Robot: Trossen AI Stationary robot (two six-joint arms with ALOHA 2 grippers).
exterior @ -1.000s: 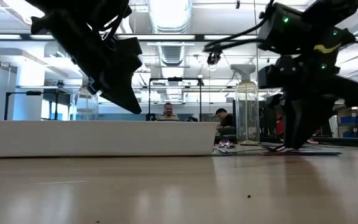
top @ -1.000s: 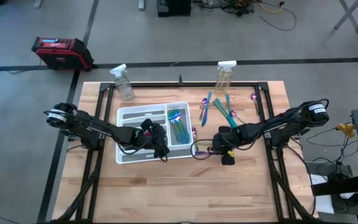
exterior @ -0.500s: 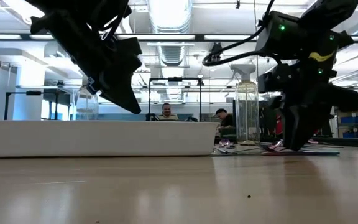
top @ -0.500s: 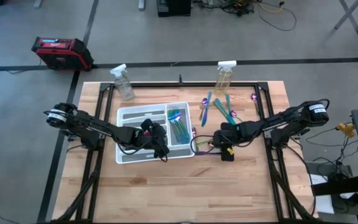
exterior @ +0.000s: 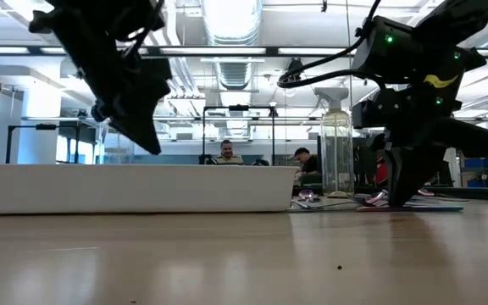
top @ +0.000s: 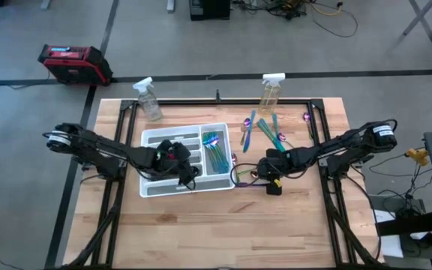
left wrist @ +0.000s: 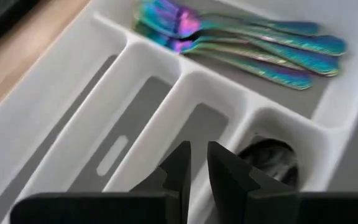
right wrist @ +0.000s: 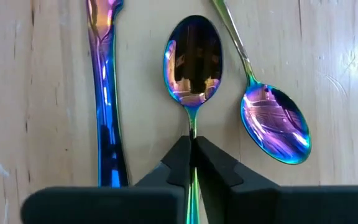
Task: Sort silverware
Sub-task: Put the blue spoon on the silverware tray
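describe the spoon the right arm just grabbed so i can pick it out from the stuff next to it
On the wooden table, look right of the white tray, under the right tool. The spoon it is shut on lies between a long flat handle and a second spoon. Its bowl mirrors dark brown; the neighbour's is purple and angled away.

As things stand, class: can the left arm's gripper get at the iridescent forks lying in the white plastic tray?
Probably yes. The left gripper hovers over the white plastic tray, and the iridescent forks lie uncovered in a nearby compartment; only low dividers stand between.
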